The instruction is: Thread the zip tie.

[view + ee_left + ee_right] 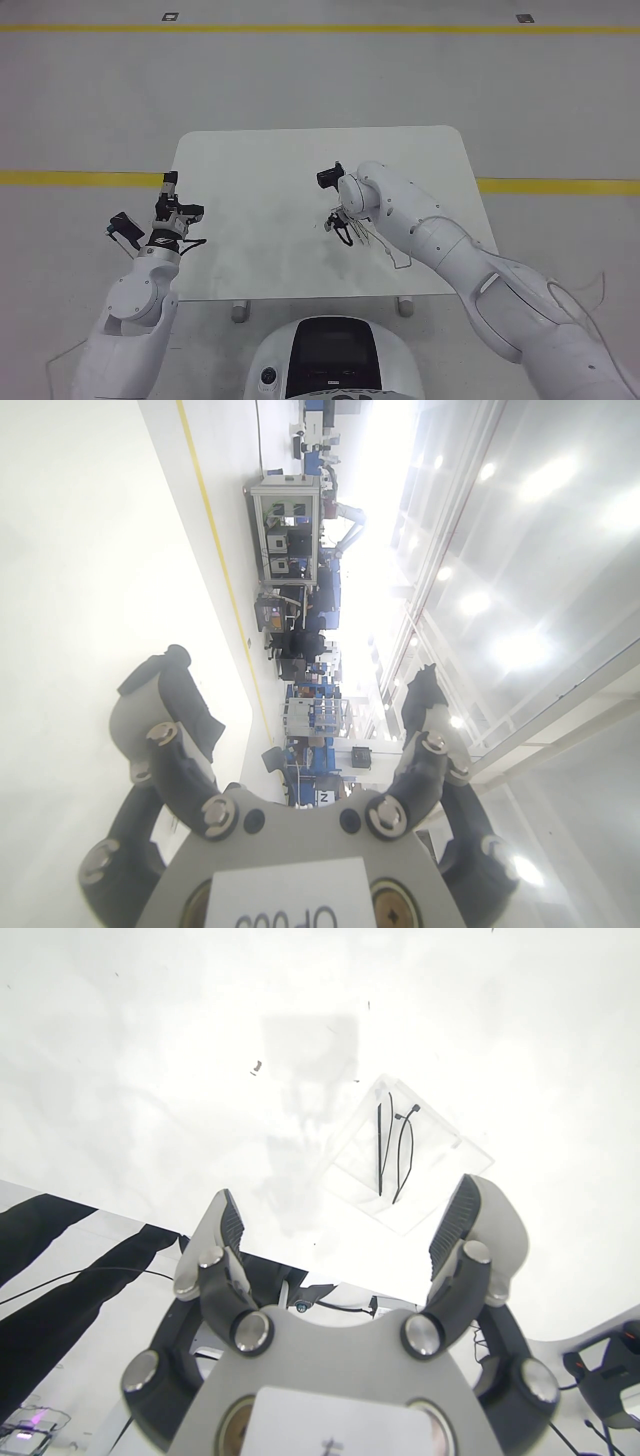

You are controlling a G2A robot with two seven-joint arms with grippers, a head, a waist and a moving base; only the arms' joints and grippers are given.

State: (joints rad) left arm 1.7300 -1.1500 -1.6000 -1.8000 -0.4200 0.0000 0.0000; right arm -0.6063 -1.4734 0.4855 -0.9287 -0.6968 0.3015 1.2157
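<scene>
Zip ties, a few thin black ones, lie loose in a clear shallow tray on the counter, toward its front edge on the robot's right. Just past the tray, the right gripper hangs over the counter with its ribbed fingers spread wide and nothing between them. It points down toward the ties but is apart from them. Farther off, at the counter's left edge, the left gripper is raised and aimed out at the room, its fingers also spread and holding nothing. By the look of it, the step in hand is the first pick-up: no tie is lifted and none is threaded yet. The next move probably calls for the right gripper to drop into the tray and pinch a single tie, likely near its head or its tail, without catching its neighbours or the tray wall. After that the left gripper would need to come in and take the other end, so the tail can be fed through the head.
</scene>
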